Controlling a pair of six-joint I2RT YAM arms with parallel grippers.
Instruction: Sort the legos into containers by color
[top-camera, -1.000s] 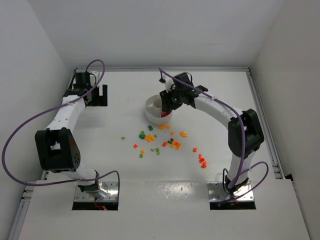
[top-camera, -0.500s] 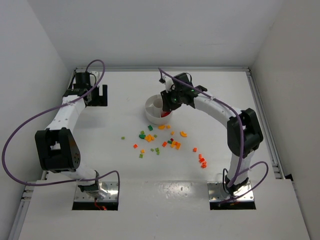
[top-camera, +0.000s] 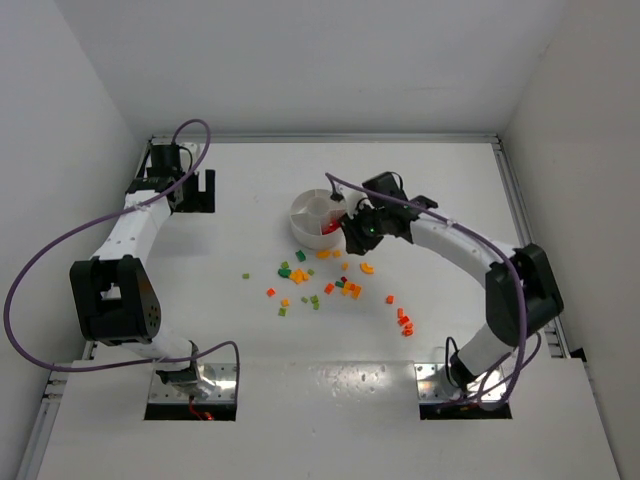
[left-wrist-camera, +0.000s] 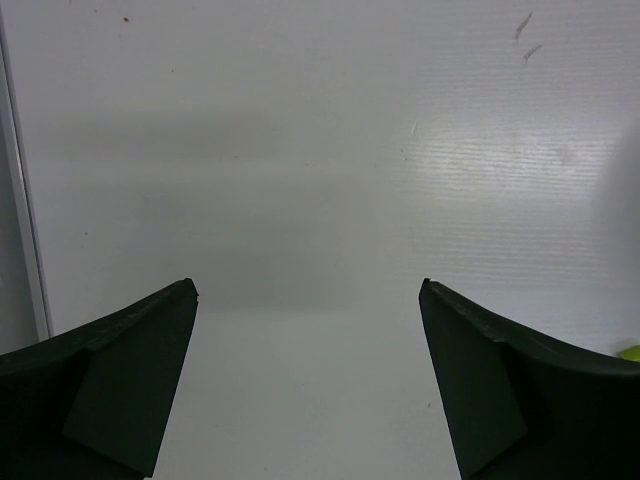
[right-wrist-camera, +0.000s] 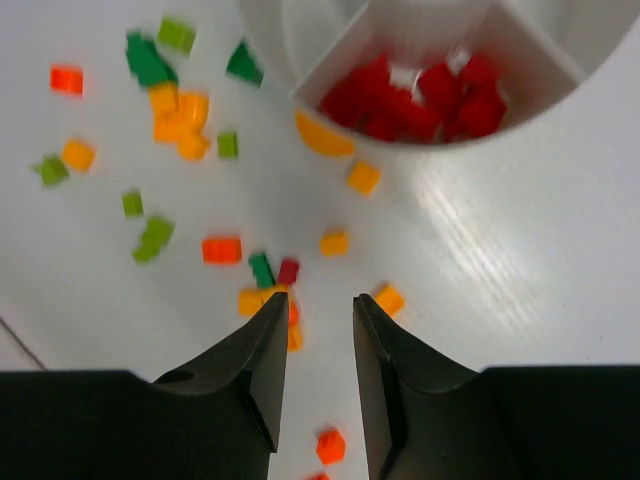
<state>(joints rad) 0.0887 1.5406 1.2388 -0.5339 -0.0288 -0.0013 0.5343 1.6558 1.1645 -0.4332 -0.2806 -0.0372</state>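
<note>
The round white dish stands at the middle back of the table; one wedge holds red bricks, which also show in the right wrist view behind the dish wall. Loose red, orange and green bricks lie scattered in front of the dish. My right gripper hovers just in front of the dish, its jaws a little apart and empty, above a small red brick and a dark green one. My left gripper is open and empty at the far left back.
A curved orange brick lies against the dish wall. Several orange-red bricks lie apart at the right front. A metal rail runs along the table's right side. The left wrist view shows bare white table.
My right gripper has moved from over the dish back toward me and to the right, now above the loose bricks. The left arm has not moved.
</note>
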